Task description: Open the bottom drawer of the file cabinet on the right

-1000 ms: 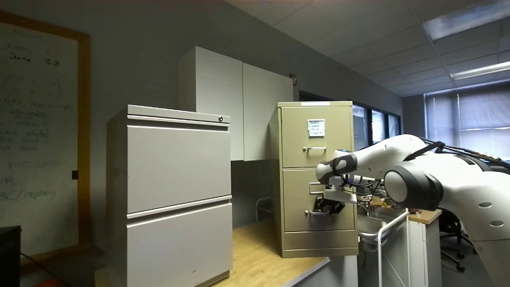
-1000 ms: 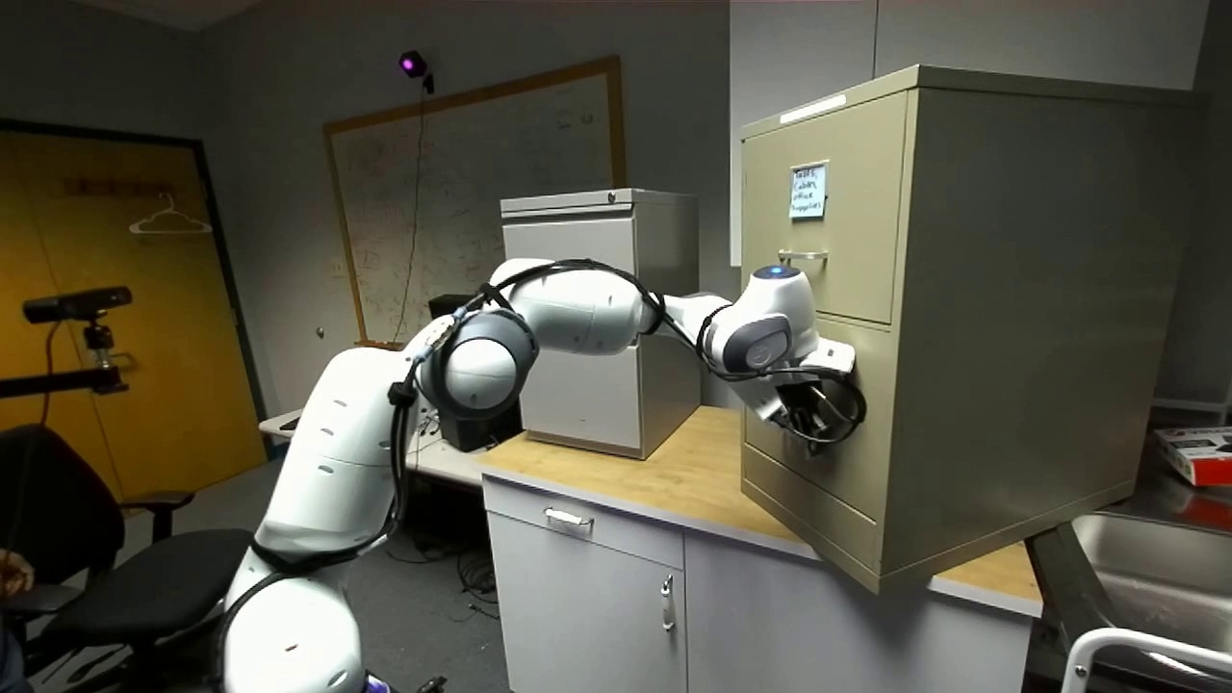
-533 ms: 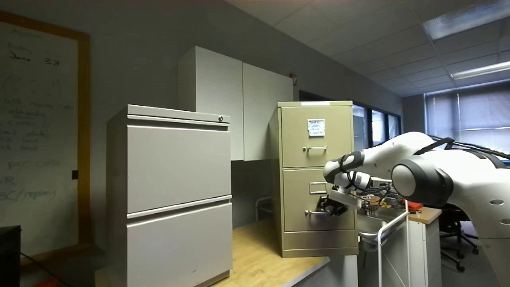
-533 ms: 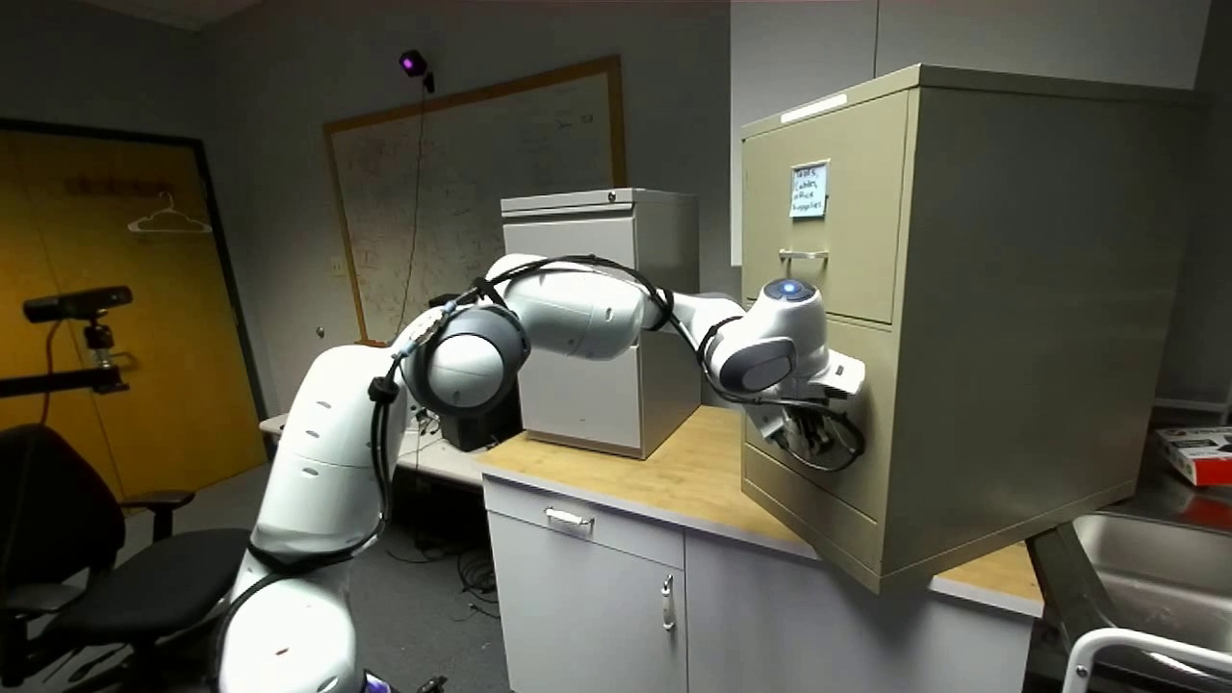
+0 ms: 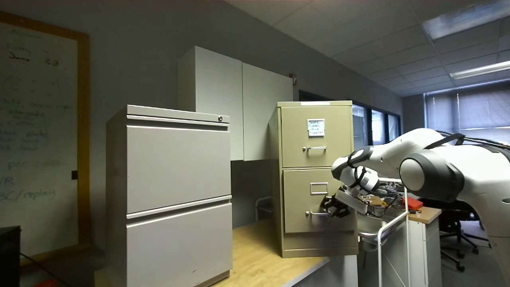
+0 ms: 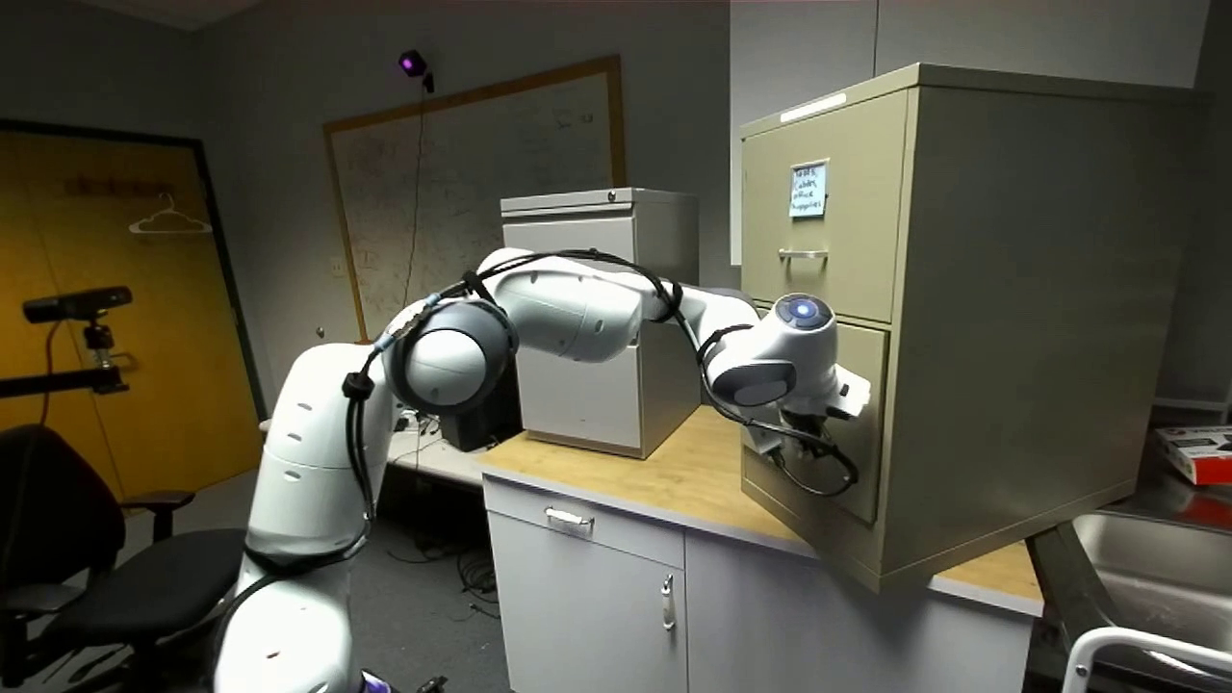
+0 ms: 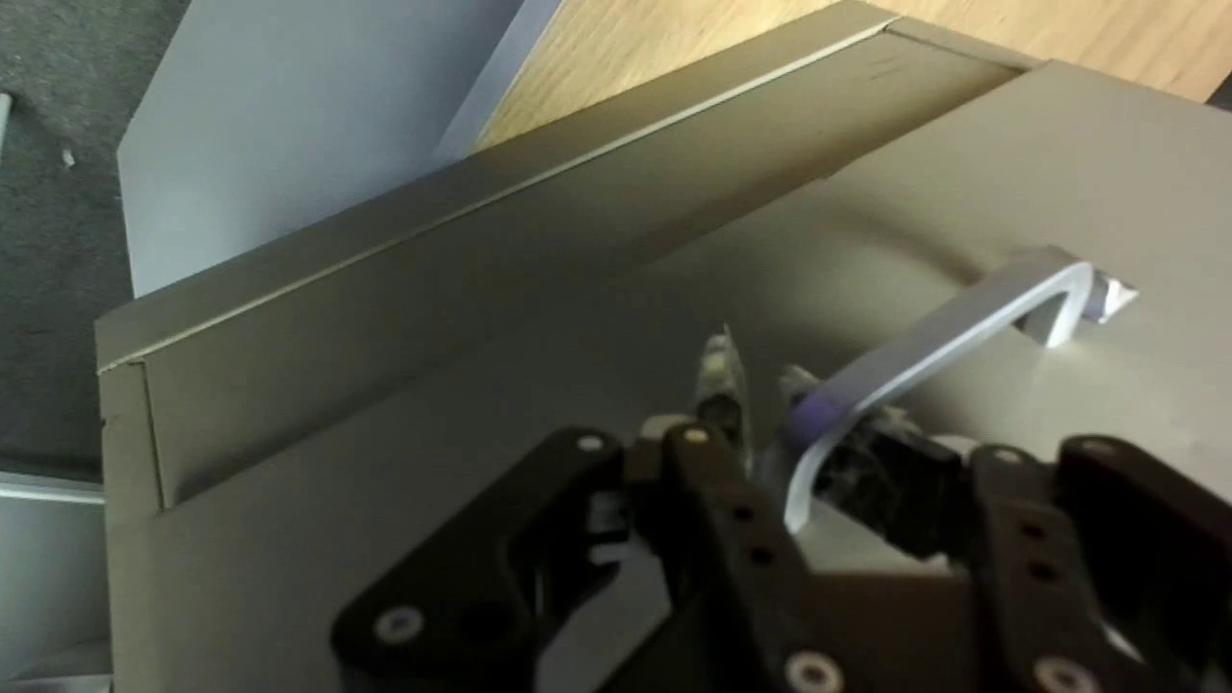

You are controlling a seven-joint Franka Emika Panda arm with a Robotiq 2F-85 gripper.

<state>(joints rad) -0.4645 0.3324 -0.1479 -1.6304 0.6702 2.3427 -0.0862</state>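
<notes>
1. The tan metal file cabinet [image 6: 991, 322] stands upright on the wooden countertop [image 6: 664, 481], and its front lower corner reaches past the counter edge.
2. The bottom drawer [image 5: 298, 199] is low in the file cabinet, under the upper drawer [image 5: 293, 137] with the handwritten paper note [image 5: 316, 127]; its front sticks out slightly from the frame.
3. In the wrist view, the gripper [image 7: 765, 393] is at the front of the file cabinet, with its fingers apart; one finger goes behind the bar handle [image 7: 943, 342] of the drawer. Whether it presses there, I cannot tell.
4. The robot arm [image 6: 568, 310] stretches before the file cabinet, and in an exterior view it hides a large part of the bottom drawer.
5. In both exterior views, the grey lateral cabinet [image 5: 179, 171] stands to the left of the file cabinet, apart from it.
6. In an exterior view, the metal sink [image 6: 1169, 568], the red-and-white box [image 6: 1198, 454] and the white tubular rail [image 6: 1155, 644] are to the right of the file cabinet's base.
</notes>
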